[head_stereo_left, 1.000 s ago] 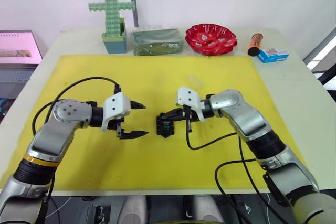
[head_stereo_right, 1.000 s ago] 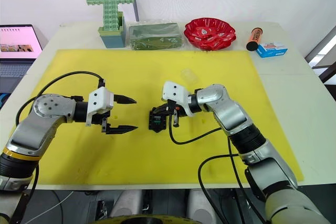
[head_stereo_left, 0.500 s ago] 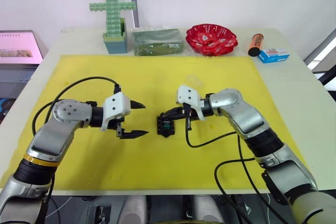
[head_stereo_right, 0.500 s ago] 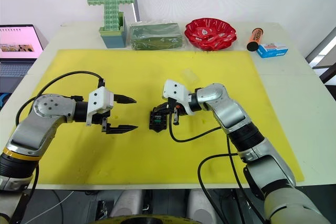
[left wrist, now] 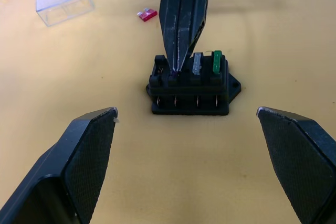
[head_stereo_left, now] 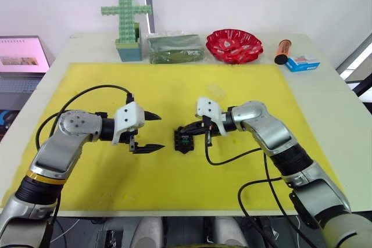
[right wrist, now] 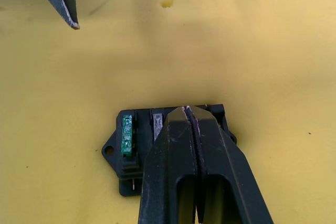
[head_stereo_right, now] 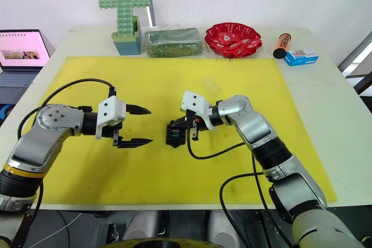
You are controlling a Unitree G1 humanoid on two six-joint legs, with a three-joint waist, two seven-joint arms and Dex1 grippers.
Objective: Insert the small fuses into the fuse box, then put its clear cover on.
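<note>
The right gripper, pinched on a purple-grey fuse, pressed straight down onto the fuse box mid-mat; the left gripper hung wide open and empty beside it.

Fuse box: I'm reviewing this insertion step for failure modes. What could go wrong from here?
The right gripper, fingers pressed together, has its tips at a slot beside the grey fuse and green fuse. The fuse box lies unheld on the mat, since the open left gripper is apart from it, so a push may slide or tilt it. The tips could also nudge the grey fuse. The red fuse and clear cover still lie loose on the mat.
</note>
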